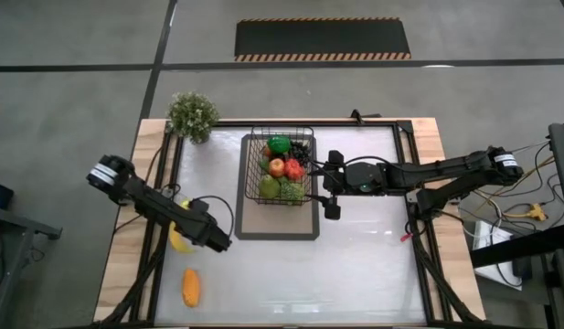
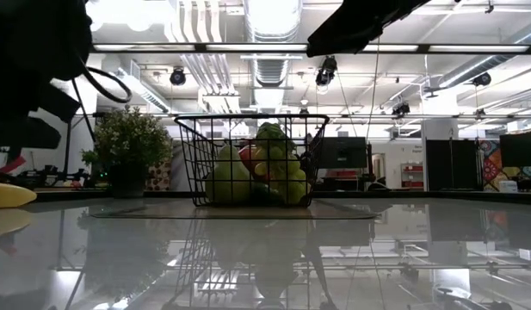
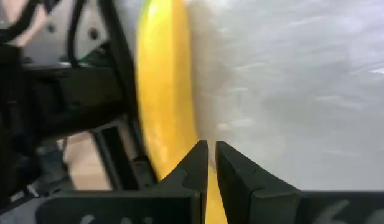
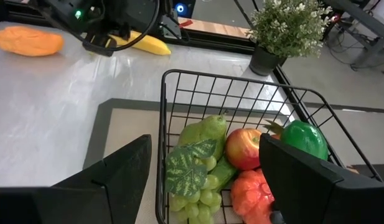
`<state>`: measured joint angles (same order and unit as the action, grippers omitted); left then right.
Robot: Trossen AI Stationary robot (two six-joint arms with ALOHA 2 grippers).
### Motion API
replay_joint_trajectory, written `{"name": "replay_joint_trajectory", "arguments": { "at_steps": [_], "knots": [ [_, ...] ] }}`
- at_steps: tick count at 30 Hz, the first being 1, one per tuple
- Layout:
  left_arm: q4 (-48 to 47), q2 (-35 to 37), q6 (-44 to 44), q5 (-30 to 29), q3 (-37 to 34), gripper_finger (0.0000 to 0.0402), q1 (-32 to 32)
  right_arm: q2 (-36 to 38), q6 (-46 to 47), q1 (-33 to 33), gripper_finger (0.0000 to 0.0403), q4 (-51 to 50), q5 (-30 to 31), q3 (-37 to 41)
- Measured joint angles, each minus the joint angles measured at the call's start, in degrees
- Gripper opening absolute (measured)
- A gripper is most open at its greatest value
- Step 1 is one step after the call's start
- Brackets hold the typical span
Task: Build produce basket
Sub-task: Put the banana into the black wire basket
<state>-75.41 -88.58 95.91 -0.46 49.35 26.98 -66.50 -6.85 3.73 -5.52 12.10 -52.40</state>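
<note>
An orange piece lies alone on the table at the near left. A bit farther back, the left gripper hangs low over the table's left side, just beside the banana. Its two fingers are pressed together with nothing between them, and the banana lies right next to them.

In the middle of the table sits the basket on a flat mat. Inside it are a pear, green grapes, an apple, a tomato, a round green fruit and dark grapes.

The right gripper hangs at the basket's right side, spread wide and holding nothing.

At the far left corner stands a plant.
</note>
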Motion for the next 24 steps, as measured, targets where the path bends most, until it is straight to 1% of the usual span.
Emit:
{"name": "replay_joint_trajectory", "arguments": {
  "at_steps": [3,7,10,13,17,21,24],
  "knots": [
    [-3.39,0.37,0.81,0.80,-0.14,0.0015,0.13,0.00,-0.09,0.00,0.0279,0.04,0.00,0.00],
    [-7.17,0.23,1.10,3.47,-1.30,0.0015,0.13,0.00,-0.14,0.00,0.0279,0.04,0.00,0.09],
    [-9.78,0.22,1.15,3.78,-2.81,0.0015,0.25,0.00,-0.18,0.00,0.0279,0.00,0.00,0.28],
    [-8.62,0.22,1.10,4.03,-5.09,0.0015,0.28,0.00,-0.19,0.00,0.0279,0.02,0.00,0.56],
    [-3.42,0.00,1.44,4.01,-8.29,0.0015,0.26,0.00,-0.20,0.00,0.0279,0.05,0.00,1.13],
    [-3.14,-1.18,2.39,2.99,-7.48,0.0015,0.24,0.00,-0.20,0.00,0.0279,0.06,0.00,1.44],
    [-0.66,-1.31,2.35,2.85,-6.69,0.0015,0.26,0.00,-0.20,0.00,0.0279,0.04,0.00,1.46]
  ]
}}
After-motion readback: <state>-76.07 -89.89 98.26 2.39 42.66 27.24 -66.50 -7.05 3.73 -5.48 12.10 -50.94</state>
